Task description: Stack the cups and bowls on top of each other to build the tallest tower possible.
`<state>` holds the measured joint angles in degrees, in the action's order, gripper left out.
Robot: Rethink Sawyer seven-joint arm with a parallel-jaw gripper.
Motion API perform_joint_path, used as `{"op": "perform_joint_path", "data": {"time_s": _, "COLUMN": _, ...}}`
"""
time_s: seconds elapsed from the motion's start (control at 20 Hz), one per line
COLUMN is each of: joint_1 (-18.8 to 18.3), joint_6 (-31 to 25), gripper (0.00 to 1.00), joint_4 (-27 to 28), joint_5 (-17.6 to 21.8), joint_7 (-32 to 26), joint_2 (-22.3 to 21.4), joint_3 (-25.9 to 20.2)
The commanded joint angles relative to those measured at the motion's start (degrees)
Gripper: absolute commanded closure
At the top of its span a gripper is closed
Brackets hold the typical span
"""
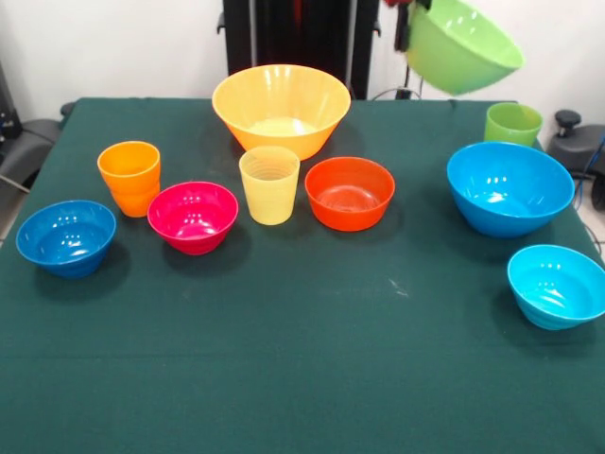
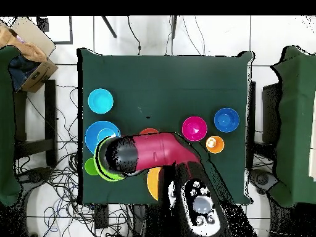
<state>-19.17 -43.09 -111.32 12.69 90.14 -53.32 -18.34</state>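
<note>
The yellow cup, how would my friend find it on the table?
Start at the big yellow-orange bowl at the far middle of the green table. Right in front of it stands the pale yellow cup, between the magenta bowl and the orange-red bowl. It is taller and narrower than those.

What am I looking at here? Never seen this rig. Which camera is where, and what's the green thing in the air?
One robot arm, red and black, works at a green-covered table. The front view looks across the table at the robot; the overhead view looks straight down, turned half round.

The light green bowl is lifted and tilted above the table's far corner; the tool appears to hold its rim.

On the cloth: big yellow-orange bowl, orange-red bowl, magenta bowl, big blue bowl, dark blue bowl, cyan bowl, plus orange cup, pale yellow cup and green cup. Nothing is stacked.
</note>
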Motion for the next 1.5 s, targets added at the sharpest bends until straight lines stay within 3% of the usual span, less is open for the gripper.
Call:
{"op": "perform_joint_path", "data": {"time_s": 0.05, "joint_1": -4.29, "joint_6": 6.94, "gripper": 1.00, "joint_4": 3.92, "joint_5": 7.69, "joint_7": -11.03, "joint_2": 10.76, "joint_3": -6.29}}
{"op": "perform_joint_path", "data": {"time_s": 0.35, "joint_1": -8.92, "joint_6": 5.29, "gripper": 1.00, "joint_4": 6.89, "joint_5": 11.57, "joint_7": -14.92, "joint_2": 14.02, "joint_3": -10.24}}
{"op": "perform_joint_path", "data": {"time_s": 0.7, "joint_1": -10.49, "joint_6": 4.60, "gripper": 1.00, "joint_4": 7.32, "joint_5": 15.38, "joint_7": -12.73, "joint_2": 15.07, "joint_3": -12.94}}
{"op": "perform_joint_path", "data": {"time_s": 1.05, "joint_1": -11.11, "joint_6": 3.92, "gripper": 1.00, "joint_4": 7.68, "joint_5": 17.44, "joint_7": -10.80, "joint_2": 15.35, "joint_3": -14.58}}
{"op": "perform_joint_path", "data": {"time_s": 1.5, "joint_1": -15.73, "joint_6": 1.57, "gripper": 1.00, "joint_4": 7.59, "joint_5": 18.66, "joint_7": -14.43, "joint_2": 15.27, "joint_3": -18.90}}
